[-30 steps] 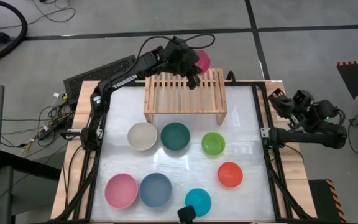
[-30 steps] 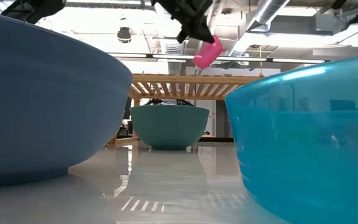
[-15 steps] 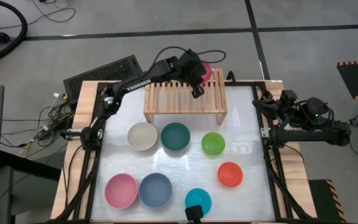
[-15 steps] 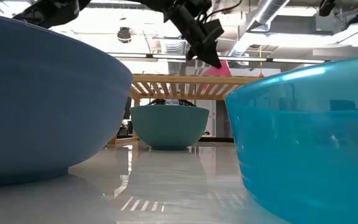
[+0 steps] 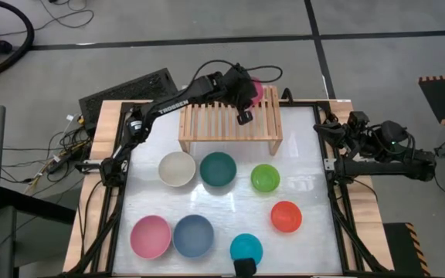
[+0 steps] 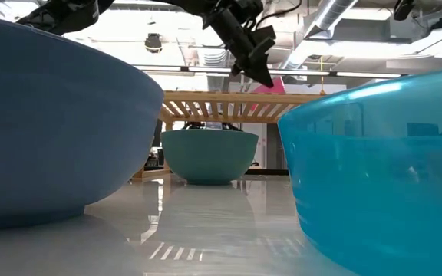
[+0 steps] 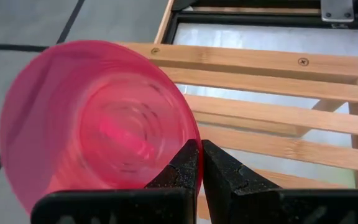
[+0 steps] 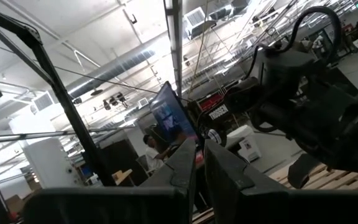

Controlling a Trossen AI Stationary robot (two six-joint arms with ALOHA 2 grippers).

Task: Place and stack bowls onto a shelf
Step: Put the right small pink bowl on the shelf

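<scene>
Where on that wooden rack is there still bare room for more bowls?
Nearly all of the shelf is bare: only the magenta bowl, pinched by the left gripper, sits over its far right corner. The white table in front is crowded with seven bowls.

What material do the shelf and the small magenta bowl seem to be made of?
The shelf looks like light unpainted wood: pale slats with visible screws. The magenta bowl, held at its rim by the left hand, looks like smooth, slightly translucent plastic with a soft sheen.
</scene>
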